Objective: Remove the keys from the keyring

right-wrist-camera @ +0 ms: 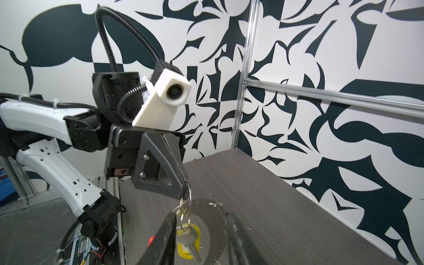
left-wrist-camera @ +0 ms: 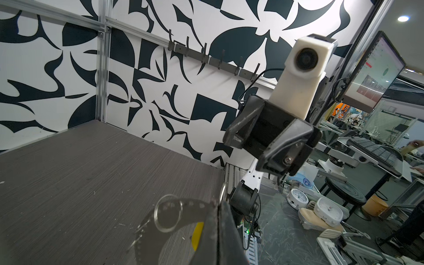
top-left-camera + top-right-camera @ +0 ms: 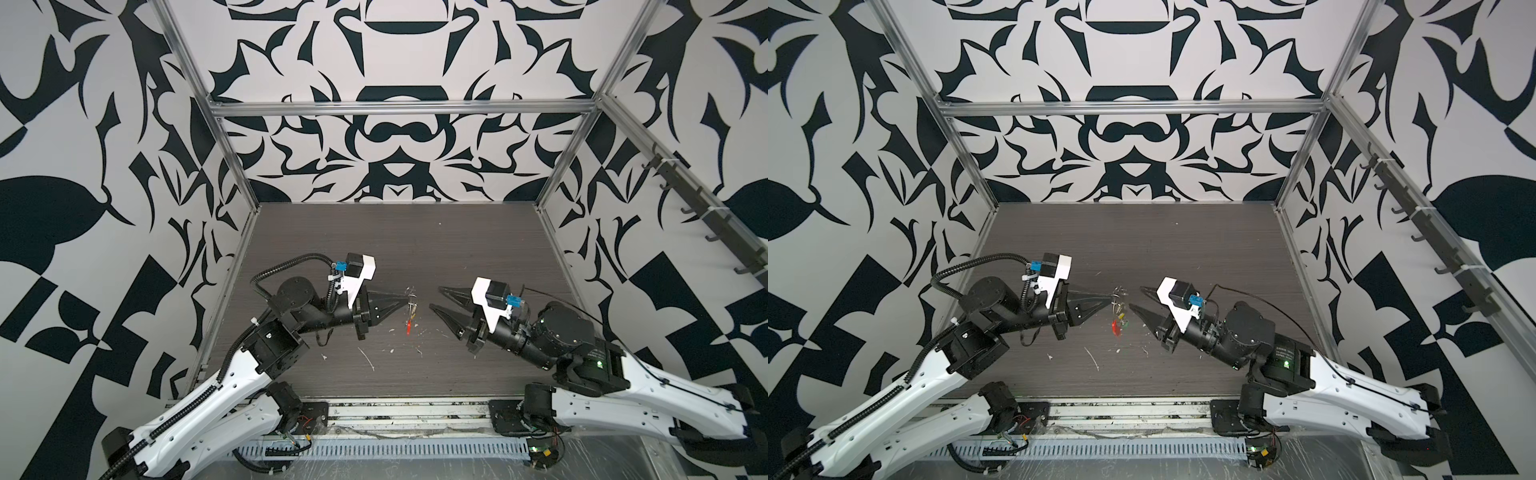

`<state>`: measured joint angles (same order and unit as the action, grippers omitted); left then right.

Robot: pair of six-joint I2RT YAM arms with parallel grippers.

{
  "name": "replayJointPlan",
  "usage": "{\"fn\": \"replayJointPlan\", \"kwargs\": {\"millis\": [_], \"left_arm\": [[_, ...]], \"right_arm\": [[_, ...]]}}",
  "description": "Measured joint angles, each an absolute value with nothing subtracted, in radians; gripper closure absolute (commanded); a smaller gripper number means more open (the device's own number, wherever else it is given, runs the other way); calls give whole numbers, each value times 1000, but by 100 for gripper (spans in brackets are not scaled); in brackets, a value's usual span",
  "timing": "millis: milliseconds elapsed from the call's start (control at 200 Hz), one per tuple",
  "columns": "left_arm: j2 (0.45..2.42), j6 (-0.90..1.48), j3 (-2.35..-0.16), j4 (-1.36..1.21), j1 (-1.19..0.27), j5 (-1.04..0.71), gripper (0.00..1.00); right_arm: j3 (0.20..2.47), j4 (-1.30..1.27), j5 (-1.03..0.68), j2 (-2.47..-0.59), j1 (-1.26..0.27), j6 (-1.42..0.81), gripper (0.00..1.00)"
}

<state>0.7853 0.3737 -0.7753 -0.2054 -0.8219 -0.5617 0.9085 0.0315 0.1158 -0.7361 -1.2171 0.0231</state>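
Keys (image 1: 187, 238) hang on the keyring (image 1: 190, 195) pinched by closed left fingers (image 1: 160, 165). Right fingers (image 1: 167, 236) stand open; none removed.

Left gripper (image 3: 404, 301) is pinched tight on the keyring (image 3: 411, 296), out over the dark wood-grain table (image 3: 374, 249). The keys (image 3: 413, 308) dangle at its 6 o'clock, with a red bit (image 3: 409, 328) lowest. Right gripper (image 3: 436, 298) sits just off at 3 o'clock, jaws spread, not touching anything. White scraps (image 3: 368, 358) are scattered around 7 o'clock.
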Motion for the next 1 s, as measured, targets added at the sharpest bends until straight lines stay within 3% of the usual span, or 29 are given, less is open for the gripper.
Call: {"fn": "replayJointPlan", "kwargs": {"millis": [405,760,1000], "left_arm": [[778,374,-751,-217,-822,-532,100],[761,374,-747,-220,-821,-471,100],[745,374,-743,-220,-820,-455,100]], "right_arm": [[973,53,-237,-859,-931,-207,62],[971,17,-382,-892,-921,-287,60],[966,7,-408,-918,-921,-308,69]]}}
